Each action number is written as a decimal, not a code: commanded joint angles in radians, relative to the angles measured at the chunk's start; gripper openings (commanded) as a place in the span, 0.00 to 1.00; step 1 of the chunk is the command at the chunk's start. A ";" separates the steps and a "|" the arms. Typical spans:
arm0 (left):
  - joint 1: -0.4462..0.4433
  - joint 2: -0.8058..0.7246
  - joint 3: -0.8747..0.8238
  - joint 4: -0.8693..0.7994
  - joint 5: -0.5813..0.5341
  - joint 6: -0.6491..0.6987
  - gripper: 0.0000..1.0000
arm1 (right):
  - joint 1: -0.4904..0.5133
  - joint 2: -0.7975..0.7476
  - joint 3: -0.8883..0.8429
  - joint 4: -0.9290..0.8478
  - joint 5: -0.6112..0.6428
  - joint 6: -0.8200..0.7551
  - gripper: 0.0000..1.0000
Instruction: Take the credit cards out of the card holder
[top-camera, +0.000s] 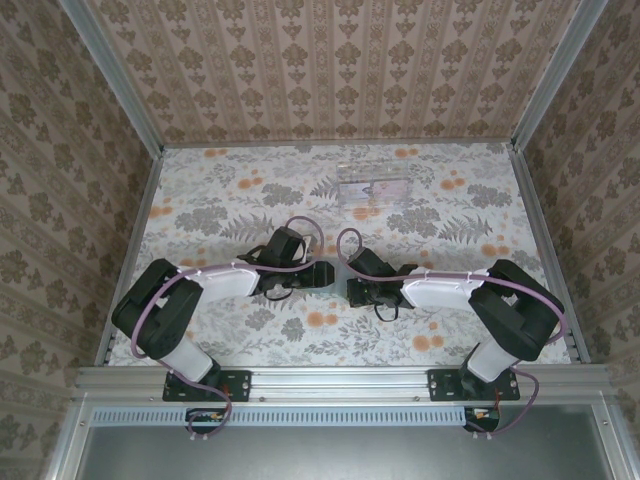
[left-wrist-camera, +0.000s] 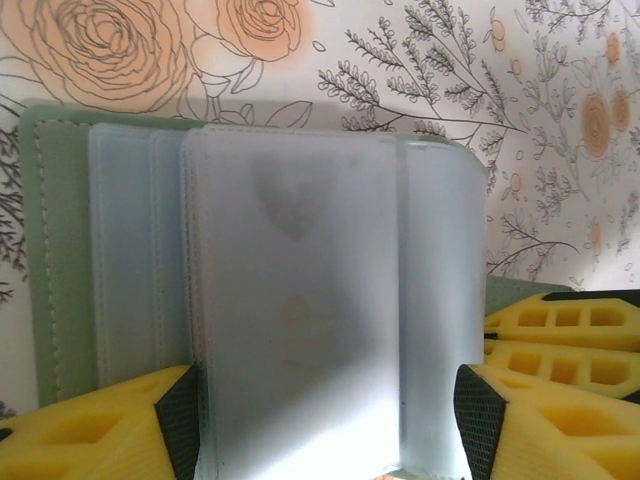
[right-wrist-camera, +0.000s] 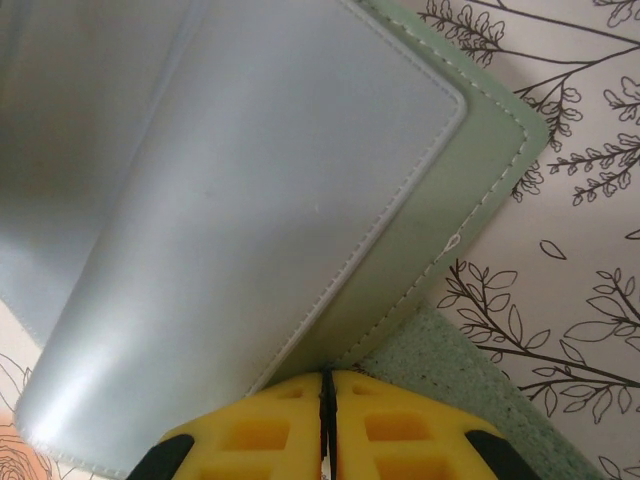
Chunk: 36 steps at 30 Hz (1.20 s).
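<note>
The card holder (left-wrist-camera: 60, 250) lies open on the flowered table, with a grey-green cover and frosted blue-grey slot pockets (left-wrist-camera: 300, 300) fanned over it. In the left wrist view my left gripper (left-wrist-camera: 325, 425) is open, one finger on each side of the front pockets. My right gripper (right-wrist-camera: 327, 395) is shut on the edge of the holder's green cover (right-wrist-camera: 470, 170); its yellow fingers (left-wrist-camera: 565, 345) also appear at the right of the left wrist view. The credit cards are hidden; a faint dark smudge shows through the front pocket. From above, both grippers (top-camera: 322, 275) (top-camera: 352, 291) meet at mid-table.
A clear plastic tray (top-camera: 375, 188) stands toward the back of the table. Metal-framed patterned walls (top-camera: 140, 130) close in the left, right and far sides. Purple cables (top-camera: 300, 225) loop over both wrists.
</note>
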 joint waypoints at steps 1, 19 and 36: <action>-0.016 0.015 -0.013 0.062 0.090 -0.030 0.70 | 0.000 0.022 0.001 0.014 -0.025 0.010 0.13; -0.018 -0.088 -0.022 0.085 0.114 -0.044 0.79 | 0.000 0.035 0.001 0.020 -0.030 0.014 0.13; -0.014 -0.153 -0.030 0.012 0.004 -0.028 0.79 | 0.001 0.034 0.003 0.016 -0.027 0.013 0.13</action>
